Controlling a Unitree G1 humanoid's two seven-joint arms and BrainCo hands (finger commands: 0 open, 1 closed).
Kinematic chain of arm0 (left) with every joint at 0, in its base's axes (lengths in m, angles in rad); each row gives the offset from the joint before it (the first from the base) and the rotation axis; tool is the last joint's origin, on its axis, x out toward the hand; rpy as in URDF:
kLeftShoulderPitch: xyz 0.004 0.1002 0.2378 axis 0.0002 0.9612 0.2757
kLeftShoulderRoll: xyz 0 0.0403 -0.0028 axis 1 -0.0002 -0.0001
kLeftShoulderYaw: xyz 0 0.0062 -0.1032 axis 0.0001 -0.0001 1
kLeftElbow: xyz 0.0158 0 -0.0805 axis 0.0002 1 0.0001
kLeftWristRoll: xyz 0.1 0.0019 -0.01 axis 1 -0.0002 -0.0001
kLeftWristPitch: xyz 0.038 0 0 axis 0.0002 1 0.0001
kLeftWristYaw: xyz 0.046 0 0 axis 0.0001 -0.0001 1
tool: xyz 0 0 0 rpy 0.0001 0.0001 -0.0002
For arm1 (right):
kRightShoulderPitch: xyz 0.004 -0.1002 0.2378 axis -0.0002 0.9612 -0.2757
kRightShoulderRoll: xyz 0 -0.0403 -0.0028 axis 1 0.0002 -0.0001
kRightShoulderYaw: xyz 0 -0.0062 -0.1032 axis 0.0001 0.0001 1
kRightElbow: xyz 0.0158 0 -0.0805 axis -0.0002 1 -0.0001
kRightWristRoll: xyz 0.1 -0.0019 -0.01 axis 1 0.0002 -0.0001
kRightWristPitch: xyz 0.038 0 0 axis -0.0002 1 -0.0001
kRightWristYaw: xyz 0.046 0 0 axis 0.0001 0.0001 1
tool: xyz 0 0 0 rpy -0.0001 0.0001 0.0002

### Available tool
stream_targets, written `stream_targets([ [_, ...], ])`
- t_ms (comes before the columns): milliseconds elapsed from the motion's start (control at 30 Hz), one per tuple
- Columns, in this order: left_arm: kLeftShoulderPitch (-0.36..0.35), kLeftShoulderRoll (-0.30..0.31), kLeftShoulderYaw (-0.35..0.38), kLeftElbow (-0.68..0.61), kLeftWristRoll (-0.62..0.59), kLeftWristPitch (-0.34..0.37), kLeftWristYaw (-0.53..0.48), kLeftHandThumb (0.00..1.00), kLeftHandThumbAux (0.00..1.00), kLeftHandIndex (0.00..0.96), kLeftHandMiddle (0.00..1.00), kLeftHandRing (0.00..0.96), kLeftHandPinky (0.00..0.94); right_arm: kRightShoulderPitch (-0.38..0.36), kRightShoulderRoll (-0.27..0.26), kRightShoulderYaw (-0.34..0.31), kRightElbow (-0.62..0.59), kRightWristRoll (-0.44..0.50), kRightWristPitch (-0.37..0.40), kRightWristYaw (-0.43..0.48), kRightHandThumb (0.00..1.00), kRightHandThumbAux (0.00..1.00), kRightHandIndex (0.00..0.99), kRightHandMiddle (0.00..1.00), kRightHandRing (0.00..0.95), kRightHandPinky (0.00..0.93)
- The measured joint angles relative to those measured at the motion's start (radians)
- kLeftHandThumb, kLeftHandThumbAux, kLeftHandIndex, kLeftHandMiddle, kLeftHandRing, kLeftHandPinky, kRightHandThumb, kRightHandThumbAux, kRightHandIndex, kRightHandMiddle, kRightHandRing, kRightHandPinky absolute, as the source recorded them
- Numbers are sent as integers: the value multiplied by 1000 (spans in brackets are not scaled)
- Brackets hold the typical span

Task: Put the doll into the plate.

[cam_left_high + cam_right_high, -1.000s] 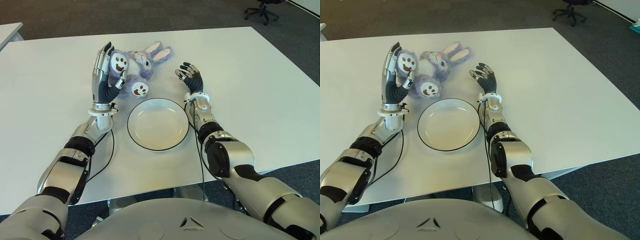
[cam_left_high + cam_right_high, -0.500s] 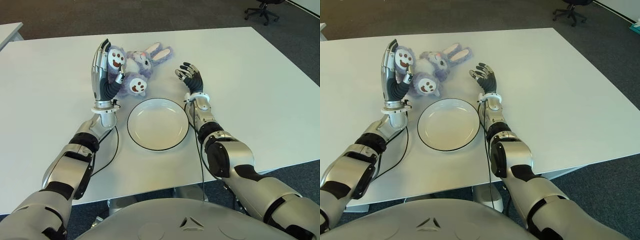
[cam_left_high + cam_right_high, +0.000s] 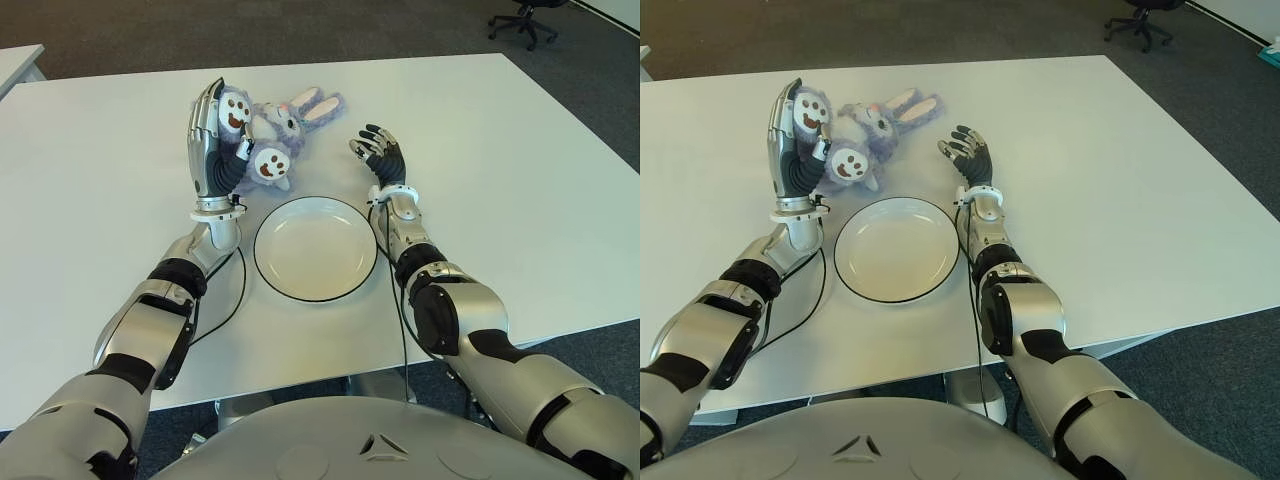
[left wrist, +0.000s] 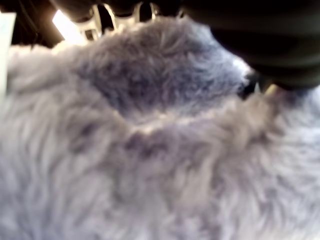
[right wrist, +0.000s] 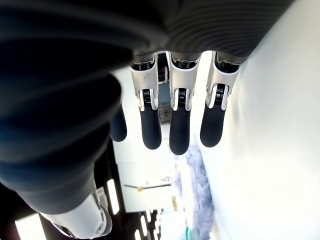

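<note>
Closest to the robot's body, the white desk (image 3: 520, 180) carries a round white plate (image 3: 316, 248) with a thin dark rim, sitting between the two forearms and holding nothing. A black cable (image 3: 225, 300) loops on the desk just beside the plate's left edge, running back along the left arm.

To the right of the plate, the right robot hand (image 3: 381, 155) shows a little beyond the rim, its dark fingers (image 5: 180, 127) spread and loose, gripping nothing; the wrist view shows them hanging apart over the white surface. It stays clear of the plate and well apart from the toy.

On the left, beyond the plate's far-left edge, the left robot hand (image 3: 215, 140) stands upright with the palm turned toward the purple plush doll (image 3: 270, 125). Its fingers are open against the doll's lower body, and the wrist view is filled with grey-lilac fur pressed right against the palm. The two white foot pads with smiling faces point toward the robot, one high beside the fingertips, one lower near the thumb. The doll's head and long ears (image 3: 320, 103) stretch away to the right, lying toward the desk behind the plate. The doll is outside the plate.

Far off, past the desk's back corner, an office chair (image 3: 527, 14) stands on the dark floor.
</note>
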Motion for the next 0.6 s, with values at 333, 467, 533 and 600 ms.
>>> stream_targets([
  [333, -8, -12, 1, 7, -20, 20, -16, 557, 294, 91, 195, 164, 133, 0, 1, -1, -1, 2, 0, 2, 335, 810, 207, 236, 247, 272],
  [467, -12, -12, -6, 7, -13, 47, -11, 557, 294, 112, 209, 174, 119, 0, 2, -1, -2, 2, 0, 2, 331, 809, 206, 237, 249, 275],
  [533, -15, -12, -9, 7, -5, 61, -3, 562, 297, 120, 212, 177, 127, 0, 2, -1, -2, 2, 0, 2, 330, 809, 205, 238, 250, 275],
  [600, -17, -12, -11, 8, 1, 70, 5, 568, 300, 134, 220, 182, 132, 0, 3, -1, -2, 2, 0, 2, 330, 810, 206, 237, 249, 274],
])
